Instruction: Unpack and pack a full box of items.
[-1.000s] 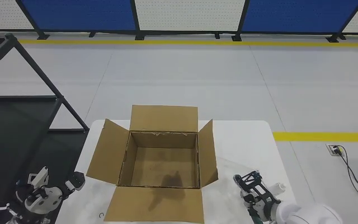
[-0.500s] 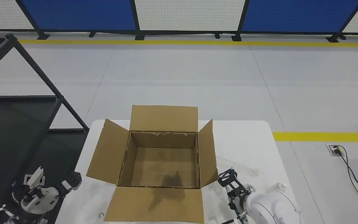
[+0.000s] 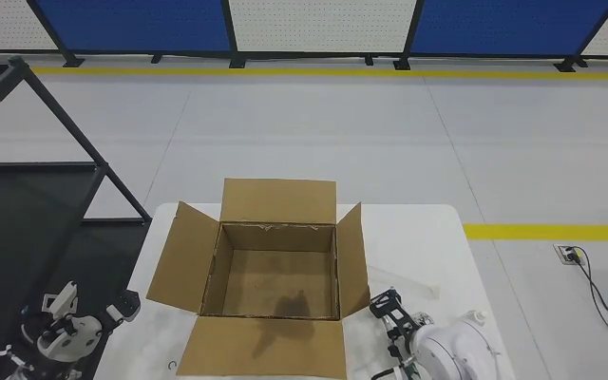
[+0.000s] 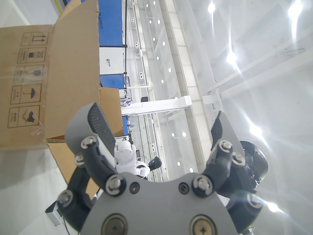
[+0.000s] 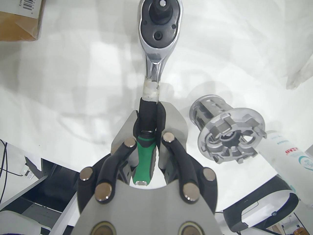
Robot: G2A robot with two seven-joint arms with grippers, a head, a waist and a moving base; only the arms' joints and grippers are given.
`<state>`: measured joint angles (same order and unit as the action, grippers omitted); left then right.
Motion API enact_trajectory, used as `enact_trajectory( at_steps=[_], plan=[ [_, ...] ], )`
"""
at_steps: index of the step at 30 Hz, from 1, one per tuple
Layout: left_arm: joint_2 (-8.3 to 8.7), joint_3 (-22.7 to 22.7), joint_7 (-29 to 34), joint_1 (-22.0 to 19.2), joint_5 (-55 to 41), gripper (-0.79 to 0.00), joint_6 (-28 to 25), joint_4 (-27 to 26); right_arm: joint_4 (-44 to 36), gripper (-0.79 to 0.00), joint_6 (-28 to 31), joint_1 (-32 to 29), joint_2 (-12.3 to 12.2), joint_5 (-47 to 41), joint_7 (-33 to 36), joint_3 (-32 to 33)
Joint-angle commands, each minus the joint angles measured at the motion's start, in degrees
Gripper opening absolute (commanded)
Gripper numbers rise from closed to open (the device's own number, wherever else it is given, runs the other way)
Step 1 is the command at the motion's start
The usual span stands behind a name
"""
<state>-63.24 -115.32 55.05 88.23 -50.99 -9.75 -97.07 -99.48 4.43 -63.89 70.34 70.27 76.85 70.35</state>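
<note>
A white desk on a grey hall floor, blue partitions behind it, carries an open cardboard box with all four flaps spread. At the desk's near right, just beside the box's right flap, the right gripper hangs low, clamped on the green-and-black handle of a ratchet wrench. Its wrist view adds a flanged metal part just beside a white tube. The left gripper, off the near left corner, tilts toward the ceiling, jaws spread wide.
</note>
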Motion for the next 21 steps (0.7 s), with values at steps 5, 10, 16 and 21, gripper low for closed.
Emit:
enact_trajectory(
  at_steps=[5, 10, 16, 21],
  plan=[
    [0.02, 0.09, -0.19, 0.14, 0.17, 0.000, 0.00, 0.04, 1.64, -0.591, -0.44, 0.89, 0.08, -0.05, 0.06, -0.53],
    [0.03, 0.21, -0.33, 0.21, 0.19, 0.000, -0.02, -0.03, 1.61, -0.443, -0.42, 0.84, 0.00, -0.41, 0.08, -0.27],
    [0.03, 0.56, -0.38, 0.23, 0.43, 0.000, -0.18, -0.23, -2.15, -0.431, 0.44, -1.32, -0.38, -1.95, -0.53, 1.46],
    [0.04, 0.95, -0.36, 0.33, 0.79, 0.000, -0.18, -0.60, -9.38, -0.428, 2.35, -5.68, -1.06, -4.36, -1.76, 4.94]
  ],
)
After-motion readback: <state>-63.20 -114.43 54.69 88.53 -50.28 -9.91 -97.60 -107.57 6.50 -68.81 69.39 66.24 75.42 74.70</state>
